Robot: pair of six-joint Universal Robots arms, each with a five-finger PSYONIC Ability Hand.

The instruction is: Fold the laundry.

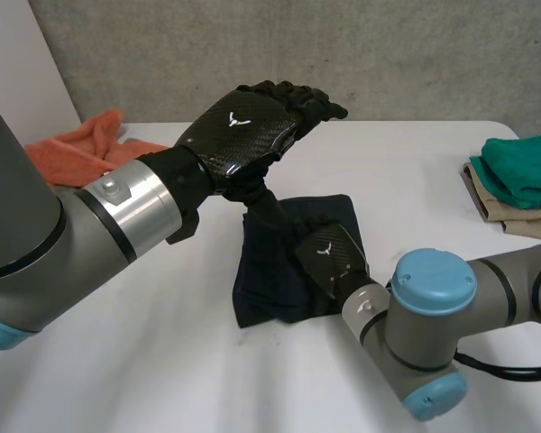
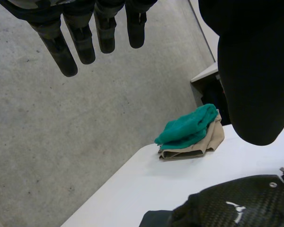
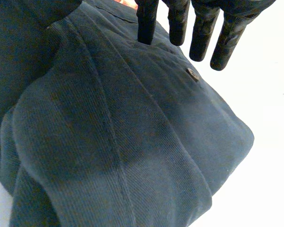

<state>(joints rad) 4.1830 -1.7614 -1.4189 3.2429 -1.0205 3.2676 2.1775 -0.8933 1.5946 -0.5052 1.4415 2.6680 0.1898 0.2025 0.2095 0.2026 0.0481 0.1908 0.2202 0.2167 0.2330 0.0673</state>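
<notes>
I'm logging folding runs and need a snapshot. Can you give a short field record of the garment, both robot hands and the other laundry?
garment: dark navy garment, folded into a rectangle mid-table, lying flat
left robot hand: raised over the garment, open and empty
right robot hand: open, straight fingers laid on the garment
other laundry: orange cloth at the table's far left; green cloth stacked on a beige cloth at its far right
surface: white table
</notes>
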